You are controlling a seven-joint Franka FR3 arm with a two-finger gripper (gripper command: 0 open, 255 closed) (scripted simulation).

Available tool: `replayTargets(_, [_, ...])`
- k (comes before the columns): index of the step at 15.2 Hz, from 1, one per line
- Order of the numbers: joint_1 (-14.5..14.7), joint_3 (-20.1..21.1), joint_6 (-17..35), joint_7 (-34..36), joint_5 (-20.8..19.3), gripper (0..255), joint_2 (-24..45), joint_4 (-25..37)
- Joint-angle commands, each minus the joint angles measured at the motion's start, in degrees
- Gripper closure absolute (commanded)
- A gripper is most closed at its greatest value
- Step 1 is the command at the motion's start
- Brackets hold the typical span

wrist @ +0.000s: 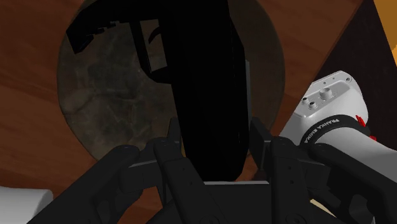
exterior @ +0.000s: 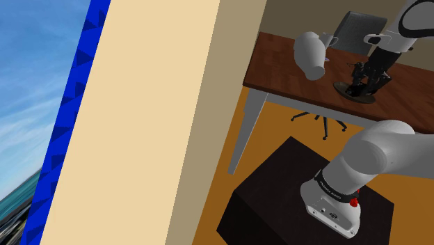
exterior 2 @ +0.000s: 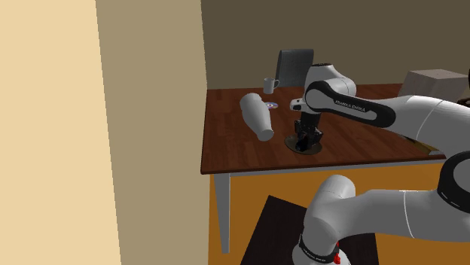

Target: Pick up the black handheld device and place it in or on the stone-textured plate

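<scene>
Room: a cream wall (exterior: 139, 125) fills the left of the shoulder view; the floor (exterior: 275, 122) is orange.
Surface: dark wooden table (exterior: 278, 66) on grey legs, at that view's upper right.
Jug: white jug (exterior: 310, 54) lying on its side on the table.
Plate: stone-textured plate (wrist: 108, 89), right of the jug.
Tool: my gripper (wrist: 215, 133) clasps the black handheld device (wrist: 207, 76) over the plate; I cannot tell if they touch.

The black handheld device (wrist: 207, 83) is an elongated, plain black body with a side projection, clasped between the fingers of the claw (wrist: 216, 137) over the plate's middle. The stone-textured plate (wrist: 102, 83) is round and mottled grey-brown. It lies flat on the wooden counter (exterior 2: 241, 150), toward its 6 o'clock edge in the second exterior view.
</scene>
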Motion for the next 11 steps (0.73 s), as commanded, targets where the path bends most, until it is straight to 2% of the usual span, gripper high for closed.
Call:
replayTargets(1, [0.00, 0.00, 0.01, 0.00, -0.01, 0, 0.00, 0.00])
replayTargets(6, [0.00, 0.00, 0.01, 0.00, -0.01, 0, 0.00, 0.00])
replayTargets(10, [1.30, 2.81, -5.77, -0.68, 2.77, 0, 1.94, 7.64])
replayTargets(11, [1.30, 2.81, -5.77, -0.68, 2.78, 0, 1.94, 7.64])
